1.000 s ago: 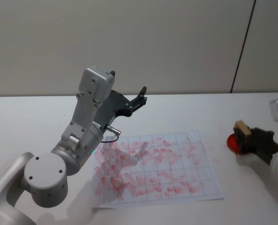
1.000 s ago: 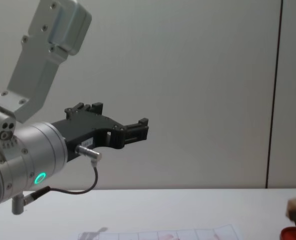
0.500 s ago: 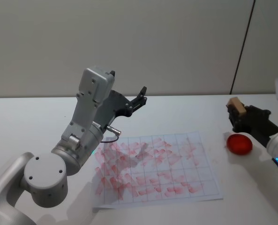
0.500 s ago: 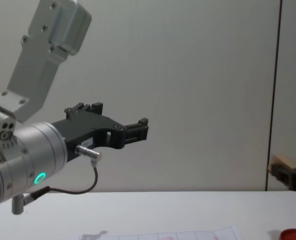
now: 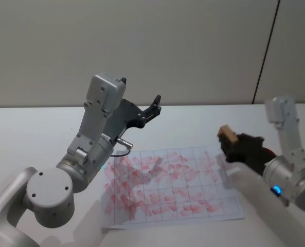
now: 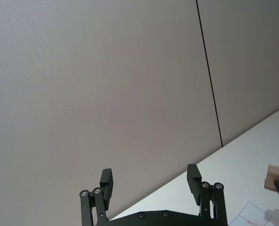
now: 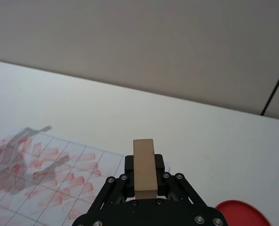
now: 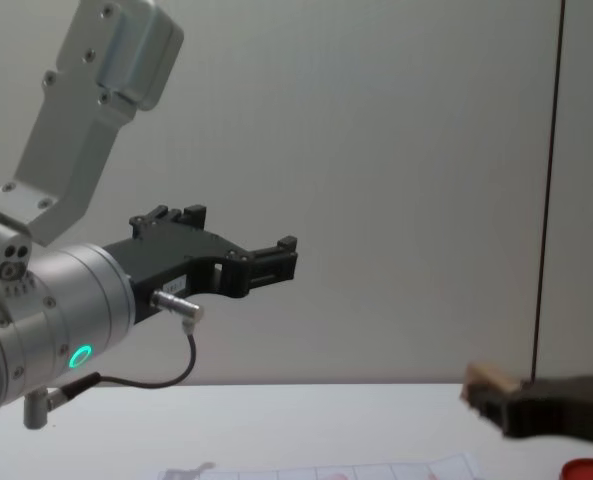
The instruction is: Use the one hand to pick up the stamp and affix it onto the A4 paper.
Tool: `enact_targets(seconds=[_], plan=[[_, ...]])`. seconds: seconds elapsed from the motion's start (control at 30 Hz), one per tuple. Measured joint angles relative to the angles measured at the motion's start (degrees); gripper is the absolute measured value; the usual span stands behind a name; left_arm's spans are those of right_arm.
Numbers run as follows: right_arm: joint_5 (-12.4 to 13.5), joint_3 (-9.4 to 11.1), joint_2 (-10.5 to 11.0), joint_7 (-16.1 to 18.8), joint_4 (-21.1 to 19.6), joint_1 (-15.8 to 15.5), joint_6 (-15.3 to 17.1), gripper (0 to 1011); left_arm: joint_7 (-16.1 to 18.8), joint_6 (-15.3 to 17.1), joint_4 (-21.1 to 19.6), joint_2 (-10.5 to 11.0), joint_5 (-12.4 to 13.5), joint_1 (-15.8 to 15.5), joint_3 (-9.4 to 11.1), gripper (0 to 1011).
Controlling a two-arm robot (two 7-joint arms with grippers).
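The stamp (image 5: 226, 133), a small tan wooden block, sits between the fingers of my right gripper (image 5: 228, 140), which is shut on it. It hovers above the right edge of the A4 paper (image 5: 173, 186), a white gridded sheet covered in pinkish-red marks. In the right wrist view the stamp (image 7: 144, 165) stands upright in the right gripper (image 7: 144, 173), with the A4 paper (image 7: 45, 165) spread out beyond it. The chest view shows the stamp (image 8: 487, 379) above the table. My left gripper (image 5: 154, 106) is raised over the paper's far left corner, open and empty (image 6: 149, 181).
A flat red round pad (image 7: 243, 214) lies on the white table (image 5: 34, 128) to the right of the paper, low at the right edge of the chest view (image 8: 587, 468). The raised left arm (image 5: 98, 134) looms over the paper's left part. A wall stands behind.
My right gripper has carried the stamp up off the red pad and leftward to the paper's right edge. The left arm has not moved.
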Motion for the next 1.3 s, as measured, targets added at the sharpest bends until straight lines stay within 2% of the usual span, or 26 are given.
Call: enact_targets(seconds=[0.3, 0.47, 1.3], plan=[[-2.69, -2.36, -1.65, 1.4, 2.68, 0.08, 1.68, 225, 0.0, 0.0, 0.0, 0.0, 0.0, 0.0, 0.0, 1001], [-3.74, -2.97, -2.05, 1.78, 3.7, 0.11, 2.1, 226, 0.0, 0.0, 0.0, 0.0, 0.0, 0.0, 0.0, 1001], [-6.68, -4.25, -2.85, 3.21, 6.93, 0.45, 4.3, 225, 0.0, 0.0, 0.0, 0.0, 0.0, 0.0, 0.0, 1001]])
